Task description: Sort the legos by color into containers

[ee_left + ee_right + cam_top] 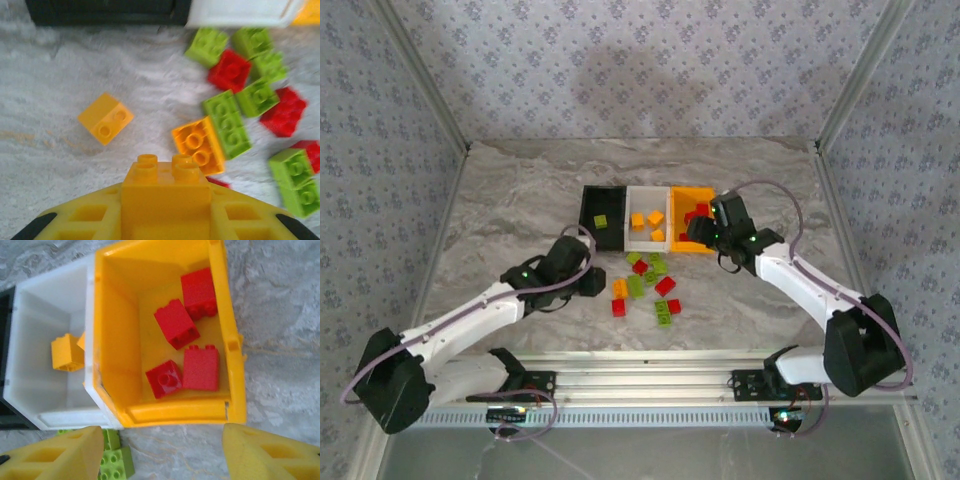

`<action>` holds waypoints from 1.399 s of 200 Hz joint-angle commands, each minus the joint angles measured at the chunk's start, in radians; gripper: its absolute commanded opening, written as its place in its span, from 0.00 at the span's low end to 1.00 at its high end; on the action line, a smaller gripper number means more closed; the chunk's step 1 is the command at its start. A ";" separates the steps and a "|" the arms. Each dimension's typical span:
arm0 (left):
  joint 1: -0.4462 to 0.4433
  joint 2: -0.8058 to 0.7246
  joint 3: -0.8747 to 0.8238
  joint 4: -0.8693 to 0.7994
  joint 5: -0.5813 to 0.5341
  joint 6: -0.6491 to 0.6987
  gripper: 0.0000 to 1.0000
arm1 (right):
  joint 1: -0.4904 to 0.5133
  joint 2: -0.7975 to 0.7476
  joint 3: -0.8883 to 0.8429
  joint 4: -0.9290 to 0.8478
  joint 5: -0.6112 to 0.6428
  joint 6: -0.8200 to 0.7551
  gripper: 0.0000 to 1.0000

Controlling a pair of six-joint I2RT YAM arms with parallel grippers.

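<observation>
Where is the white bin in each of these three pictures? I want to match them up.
Top external: the white bin is the middle one in the row of bins, near the picture's centre.
Left wrist: its near wall runs along the top edge, right of centre.
Right wrist: it sits at the left, with an orange-yellow brick inside.
Shared landmark: the orange bin right beside it.
</observation>
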 commanded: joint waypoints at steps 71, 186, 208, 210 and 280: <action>0.008 0.702 0.686 0.052 0.014 0.102 0.29 | 0.039 -0.123 -0.169 0.003 -0.028 0.045 0.65; -0.016 0.728 0.788 0.088 0.044 0.051 0.81 | 0.245 -0.177 -0.255 0.006 -0.096 0.006 0.67; -0.032 0.584 0.672 0.145 0.079 0.022 0.84 | 0.324 -0.142 -0.257 0.009 -0.112 -0.005 0.67; -0.034 0.573 0.659 0.148 0.080 0.021 0.84 | 0.332 -0.137 -0.256 0.008 -0.113 -0.006 0.67; -0.069 0.088 0.232 0.127 0.001 -0.037 1.00 | 0.559 -0.012 -0.232 -0.105 -0.042 0.070 0.66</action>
